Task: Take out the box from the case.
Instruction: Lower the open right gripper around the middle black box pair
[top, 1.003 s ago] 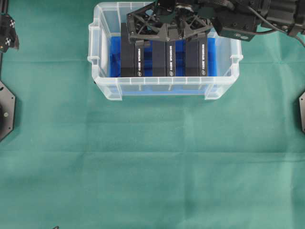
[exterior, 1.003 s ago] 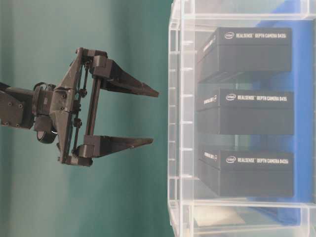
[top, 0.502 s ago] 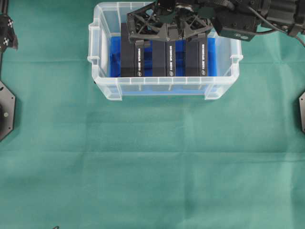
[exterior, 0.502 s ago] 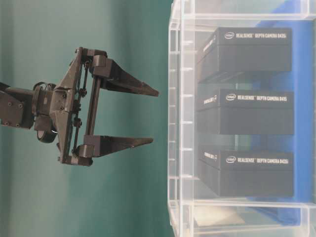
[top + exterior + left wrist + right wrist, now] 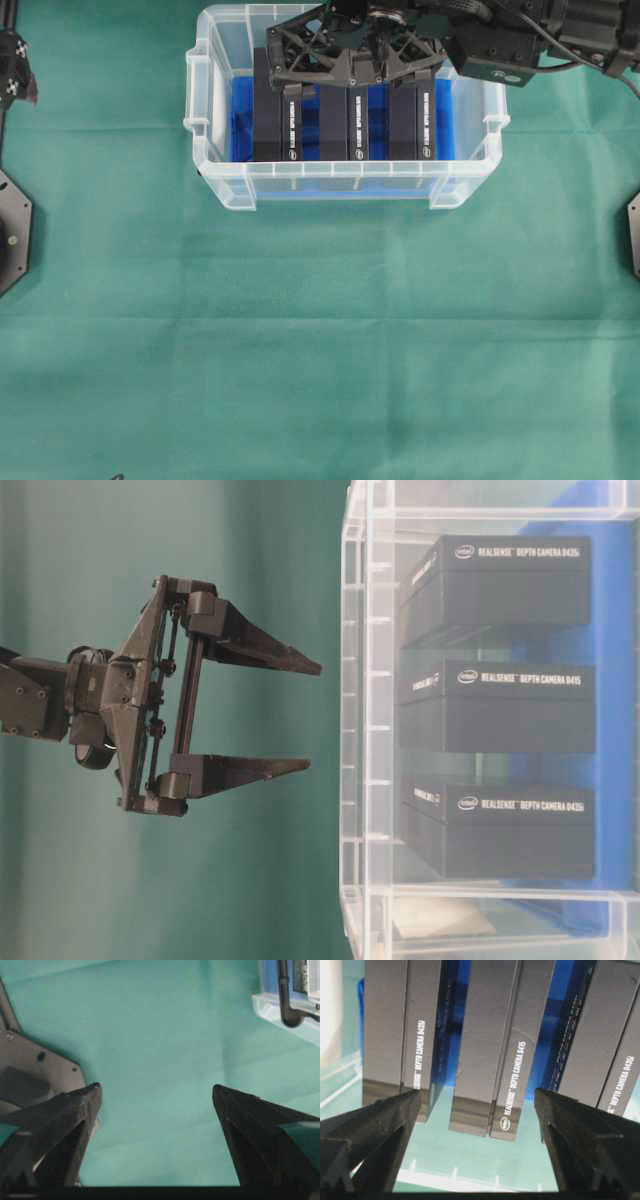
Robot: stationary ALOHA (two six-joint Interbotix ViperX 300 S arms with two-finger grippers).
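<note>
The case point(image 5: 345, 185), a clear plastic rectangular bin with rim handles at its short ends and a blue lining on its floor, stands on the counter point(image 5: 320, 340), which is covered with a slightly creased green cloth; on the near side of the case the cloth stretches wide and bare, and more lies open to either side of it. Inside the case three matte black boxes stand side by side on edge with narrow blue gaps between them: a left box point(image 5: 277, 125), a middle box point(image 5: 357, 122) and a right box point(image 5: 415, 122). White print on their narrow faces reads "REALSENSE DEPTH CAMERA D435i" on two and "REALSENSE DEPTH CAMERA D415" on the middle one, each beside a small round logo. The right gripper point(image 5: 352, 75), black with an open lattice frame and tapering fingers, hangs over the case above the boxes, its jaws spread wide to either side of the middle box and touching none of them. The left gripper point(image 5: 155, 1092) is well to the left of the case, spread wide over bare cloth, holding nothing
</note>
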